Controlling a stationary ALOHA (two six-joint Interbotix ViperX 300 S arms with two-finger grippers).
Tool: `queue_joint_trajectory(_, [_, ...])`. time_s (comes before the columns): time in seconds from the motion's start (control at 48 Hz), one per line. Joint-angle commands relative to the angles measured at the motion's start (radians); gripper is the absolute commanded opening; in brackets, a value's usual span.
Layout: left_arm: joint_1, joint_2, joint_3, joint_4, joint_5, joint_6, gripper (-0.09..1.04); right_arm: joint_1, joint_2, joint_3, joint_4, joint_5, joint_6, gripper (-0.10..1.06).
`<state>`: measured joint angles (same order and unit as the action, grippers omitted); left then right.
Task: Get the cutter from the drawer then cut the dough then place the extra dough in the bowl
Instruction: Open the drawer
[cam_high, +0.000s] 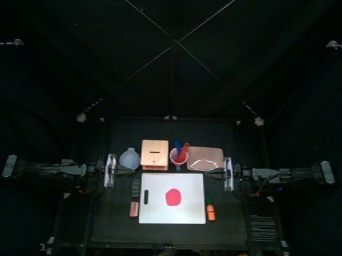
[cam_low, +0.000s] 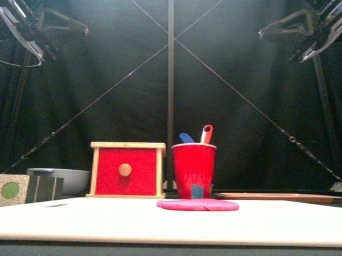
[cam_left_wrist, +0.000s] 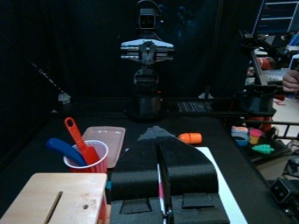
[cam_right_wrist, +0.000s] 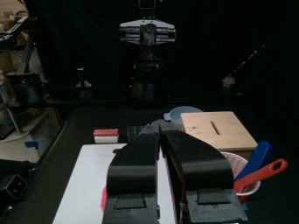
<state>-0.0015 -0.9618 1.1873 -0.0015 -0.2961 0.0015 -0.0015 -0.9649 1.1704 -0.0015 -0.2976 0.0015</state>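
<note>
**Both hands closed and empty — dough whole on the board**

The dough (cam_high: 171, 195) is a flat red disc, round and uncut, lying at the middle of the white cutting board (cam_high: 150, 180) at the front of the bench (cam_high: 107, 222). Behind the board, in a row from left to right: blue-grey bowl (cam_high: 130, 159), pale wooden box (cam_high: 155, 152), red cup (cam_low: 194, 170) holding two toy knives (cam_low: 206, 133), pink tray (cam_high: 207, 156). The box's red drawer front (cam_low: 128, 158) sits flush, with a pale round knob at its centre. The left hand (cam_left_wrist: 160, 144) is out beside the bowl and the right hand (cam_right_wrist: 167, 140) beside the tray — each with jaws pressed together, gripping nothing.
</note>
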Motion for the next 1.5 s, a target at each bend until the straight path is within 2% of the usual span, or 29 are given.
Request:
queue_joint_trajectory(0.021, [-0.005,0.071,-0.011,-0.015,0.014,-0.009,-0.03,-0.006,0.035,-0.021,-0.002,-0.003,-0.002,0.0])
queue_joint_trajectory(0.208, [-0.028,0.135,-0.035,-0.11,-0.008,-0.011,-0.02,-0.011,0.163,-0.101,-0.003,-0.006,-0.005,0.06])
queue_joint_trajectory(0.292, [-0.049,0.172,-0.029,-0.199,-0.038,-0.012,-0.02,-0.038,0.253,-0.178,-0.003,-0.012,-0.002,0.05])
queue_joint_trajectory(0.396, [-0.094,0.218,-0.014,-0.365,-0.098,-0.014,-0.02,-0.084,0.405,-0.295,-0.003,-0.014,0.002,0.05])
queue_joint_trajectory(0.604, [-0.132,0.267,0.021,-0.742,-0.187,-0.017,-0.02,-0.138,0.673,-0.512,-0.003,0.015,0.003,0.05])
queue_joint_trajectory(0.708, [-0.133,0.272,0.051,-0.934,-0.204,-0.017,-0.02,-0.155,0.778,-0.623,-0.003,0.097,0.0,0.05])
queue_joint_trajectory(0.812, [-0.14,0.287,0.067,-1.051,-0.213,-0.017,-0.02,-0.172,0.882,-0.75,-0.005,0.227,-0.005,0.05])
queue_joint_trajectory(0.917, [-0.153,0.313,0.064,-1.103,-0.213,-0.017,-0.02,-0.186,0.976,-0.848,-0.008,0.337,-0.017,0.05])
queue_joint_trajectory(1.042, [-0.17,0.376,0.032,-1.115,-0.213,-0.021,-0.02,-0.21,1.072,-0.937,-0.043,0.431,-0.017,0.05])
queue_joint_trajectory(1.312, [-0.218,0.578,-0.052,-1.103,-0.225,-0.041,-0.02,-0.239,1.195,-1.045,-0.083,0.517,-0.017,0.05])
queue_joint_trajectory(1.5, [-0.252,0.681,-0.089,-1.112,-0.324,-0.071,-0.02,-0.238,1.238,-1.069,-0.091,0.586,-0.017,0.05])
